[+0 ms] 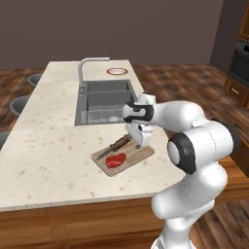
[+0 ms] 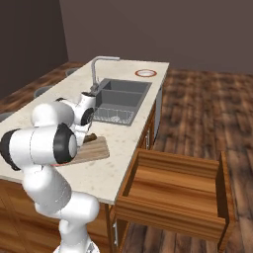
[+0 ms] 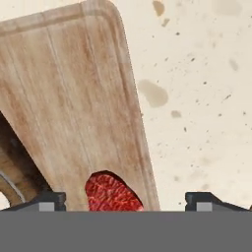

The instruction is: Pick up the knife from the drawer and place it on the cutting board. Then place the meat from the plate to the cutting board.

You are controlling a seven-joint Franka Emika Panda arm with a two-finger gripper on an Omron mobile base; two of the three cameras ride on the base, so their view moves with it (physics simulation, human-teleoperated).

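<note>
Bare bench (image 1: 48, 146) lies open beside the hand (image 3: 125, 199); just below it the meat (image 3: 112, 193) and knife (image 1: 116, 144) crowd the cutting board (image 3: 74, 108); the sink (image 1: 104, 99) sits beyond.

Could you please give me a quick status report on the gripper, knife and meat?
Gripper open above the cutting board. Knife and meat both on board. Drawer open. Nothing in the way.

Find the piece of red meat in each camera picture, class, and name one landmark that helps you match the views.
Left base view: meat lies on the cutting board, beside the knife, lower centre.
Right base view: the arm hides it; I cannot place it.
Hand view: bottom centre, on the board.
Shared landmark: the cutting board.
</note>
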